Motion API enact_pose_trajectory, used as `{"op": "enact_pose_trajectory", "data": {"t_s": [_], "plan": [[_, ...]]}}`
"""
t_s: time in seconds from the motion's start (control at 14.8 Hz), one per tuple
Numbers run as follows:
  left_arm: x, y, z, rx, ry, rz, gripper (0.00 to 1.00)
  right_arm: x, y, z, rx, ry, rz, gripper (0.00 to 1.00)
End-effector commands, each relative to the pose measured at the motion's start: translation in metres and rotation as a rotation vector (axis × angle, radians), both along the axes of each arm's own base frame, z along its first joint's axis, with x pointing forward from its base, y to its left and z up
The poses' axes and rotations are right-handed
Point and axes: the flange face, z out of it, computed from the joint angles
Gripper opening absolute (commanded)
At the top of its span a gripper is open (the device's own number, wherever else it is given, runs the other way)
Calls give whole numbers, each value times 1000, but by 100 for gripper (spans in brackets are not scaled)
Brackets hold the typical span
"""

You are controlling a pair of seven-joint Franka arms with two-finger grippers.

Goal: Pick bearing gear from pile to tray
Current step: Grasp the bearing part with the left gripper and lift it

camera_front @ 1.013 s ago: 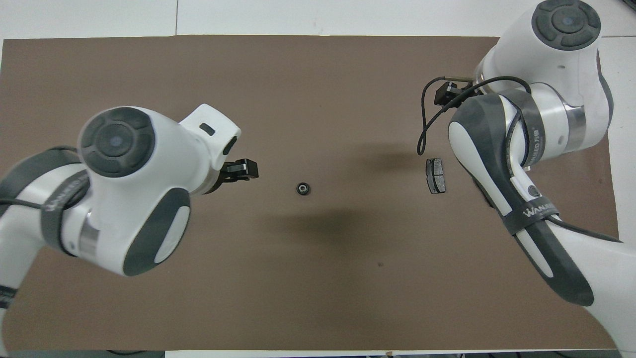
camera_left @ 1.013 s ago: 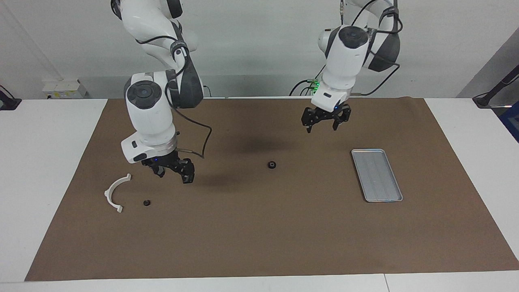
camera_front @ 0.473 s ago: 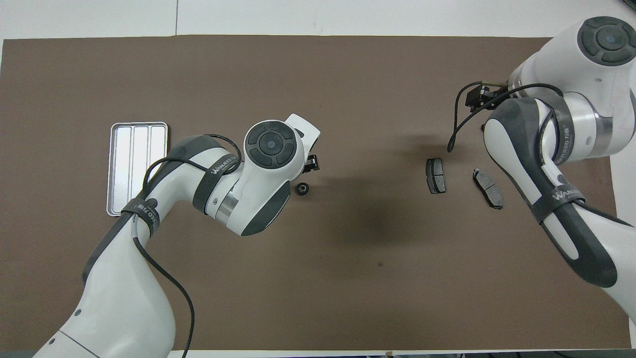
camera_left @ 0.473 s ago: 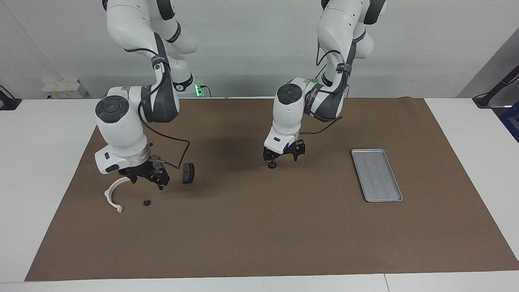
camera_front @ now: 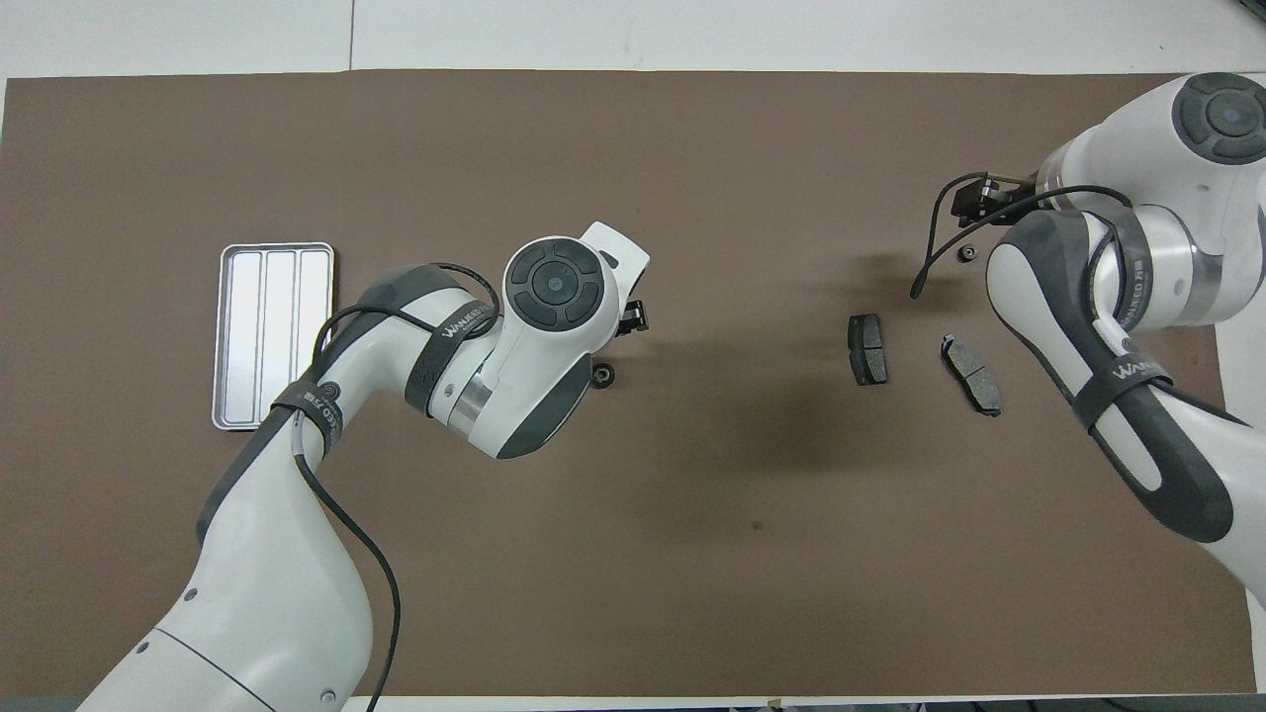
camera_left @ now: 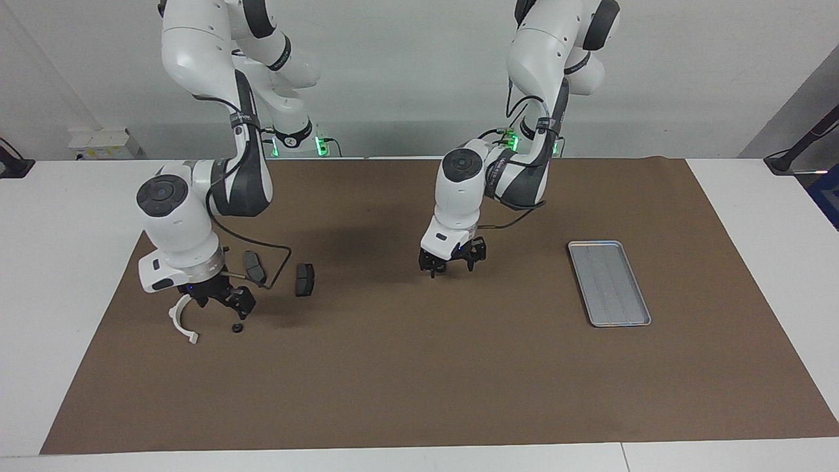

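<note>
One black bearing gear (camera_front: 600,374) lies mid-mat, half covered by the left arm's wrist in the overhead view. My left gripper (camera_left: 451,263) is low above the mat right over it, open, and its fingers hide the gear in the facing view. A second small black gear (camera_left: 236,327) lies beside the white arc (camera_left: 180,319) in the pile at the right arm's end. My right gripper (camera_left: 221,303) hangs low and open just above the arc and that gear. The silver tray (camera_left: 609,283) lies at the left arm's end.
Two dark brake pads (camera_left: 304,280) (camera_left: 254,267) lie nearer to the robots than the arc, close to the right arm's cable. A brown mat (camera_left: 419,380) covers the table. The right arm hides the arc in the overhead view.
The left gripper has sunk much lower over the middle gear. The right gripper has dropped toward the arc and the small gear, which uncovers the second brake pad.
</note>
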Motion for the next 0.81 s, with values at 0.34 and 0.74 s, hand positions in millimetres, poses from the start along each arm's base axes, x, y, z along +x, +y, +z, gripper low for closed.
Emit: {"op": "enact_pose_trajectory", "data": {"t_s": [0.34, 0.74], "plan": [[-25, -4, -29, 15, -9, -4, 100, 10, -7, -54, 58, -2, -48, 98], [-39, -7, -37, 19, -5, -11, 100, 14, 0, -63, 65, -19, -68, 92]]}}
